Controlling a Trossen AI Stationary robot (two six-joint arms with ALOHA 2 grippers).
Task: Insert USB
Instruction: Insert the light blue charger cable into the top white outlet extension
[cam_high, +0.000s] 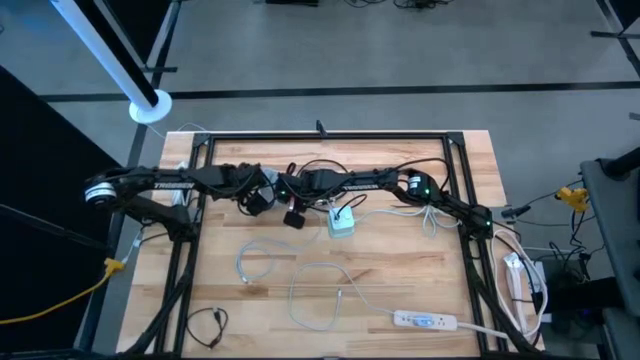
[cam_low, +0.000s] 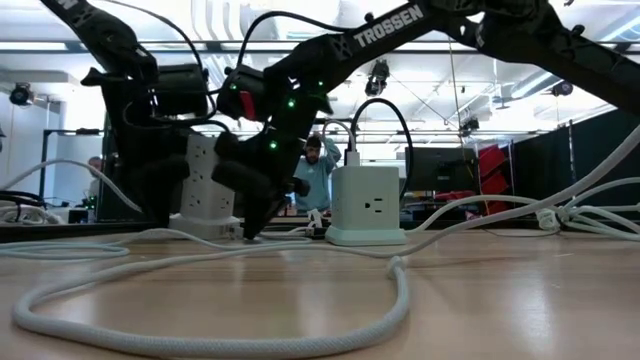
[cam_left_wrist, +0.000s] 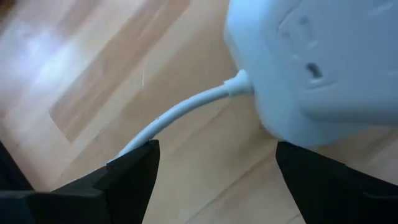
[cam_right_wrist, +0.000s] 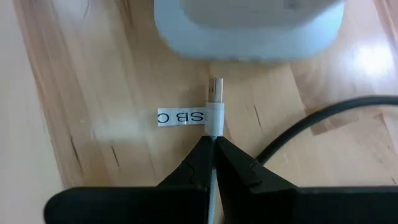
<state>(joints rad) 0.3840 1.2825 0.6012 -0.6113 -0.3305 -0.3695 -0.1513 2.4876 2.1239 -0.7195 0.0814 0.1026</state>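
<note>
A white USB cable ends in a plug with a metal tip (cam_right_wrist: 216, 87) and carries a paper tag (cam_right_wrist: 180, 117). My right gripper (cam_right_wrist: 214, 142) is shut on it, left of the middle of the table (cam_high: 293, 218), its tip low over the wood (cam_low: 250, 228). Just ahead of the plug stands a pale outlet block (cam_right_wrist: 249, 28), which shows as a white tower (cam_low: 203, 195) in the low view. My left gripper (cam_left_wrist: 214, 162) hangs open next to that block (cam_left_wrist: 317, 62), with its fingers over bare wood and over the block's white cord (cam_left_wrist: 186, 109). My right gripper pinches the white cable just behind the plug's body (cam_right_wrist: 214, 132) between its two fingers. The fingers slant down and lie along the cable. The plug sticks out past the fingertips, its metal tip pointing at the pale block with a short gap between them.
A pale green cube charger (cam_high: 341, 222) with a black cable in its top (cam_low: 352, 150) stands right of the grippers. White cable loops (cam_high: 325, 290) and a flat power strip (cam_high: 425, 320) lie toward the near edge. A black cable (cam_high: 205, 325) lies near left. A person (cam_low: 315, 165) stands beyond the table.
</note>
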